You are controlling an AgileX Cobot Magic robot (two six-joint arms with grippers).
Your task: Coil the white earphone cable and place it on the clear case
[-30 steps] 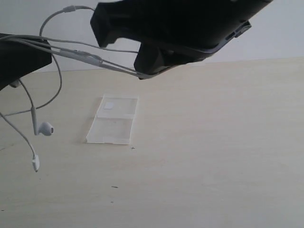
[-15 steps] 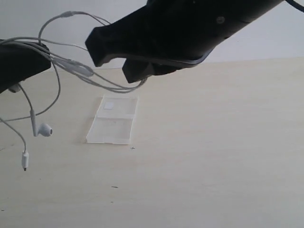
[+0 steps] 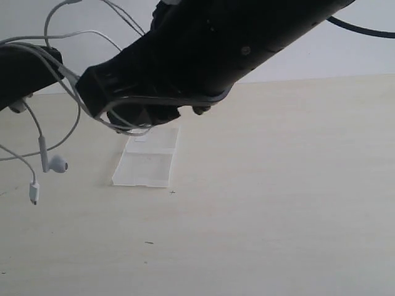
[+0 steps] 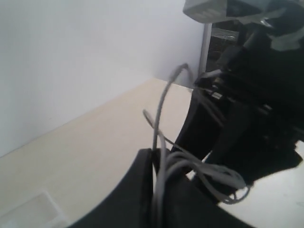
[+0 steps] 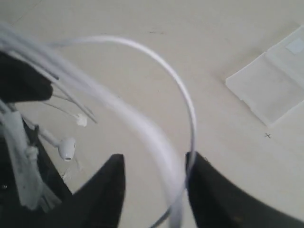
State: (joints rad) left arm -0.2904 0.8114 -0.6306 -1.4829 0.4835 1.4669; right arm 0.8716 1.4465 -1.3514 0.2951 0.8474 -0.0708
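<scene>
**Supervisor:** Report the position of the white earphone cable.

**Operator:** I see the white earphone cable (image 5: pixel 118 110) off the table (image 3: pixel 278 185), strung in several slack strands between the two arms. In the exterior view, loops rise above the left gripper (image 3: pixel 58 68) and sag beneath the right arm. One earbud (image 3: pixel 58 164) and the plug (image 3: pixel 34 192) hang free below the left gripper, clear of the surface.

**Supervisor:** State of the left pincer?

**Operator:** Closed. In my left wrist view the strands bunch together at its dark finger and fan out from there. I read it as clamped on the cable.

**Supervisor:** And the right pincer?

**Operator:** The right gripper (image 5: pixel 154 164) has its two dark fingers parted, about halfway by my estimate. In the right wrist view the blurred bundle of strands runs down through the gap between them, and one thin loop arcs over and meets the inner edge of one finger. I see no pinch; the cable passes between the fingers and drapes there.

**Supervisor:** Location of the clear case?

**Operator:** The clear case (image 3: pixel 148 166) lies flat on the table, left of centre in the exterior view. Its far end sits behind the right gripper's tip from that angle. The cable's lowest loop hangs in front of that end; I cannot tell whether it touches the case.
</scene>
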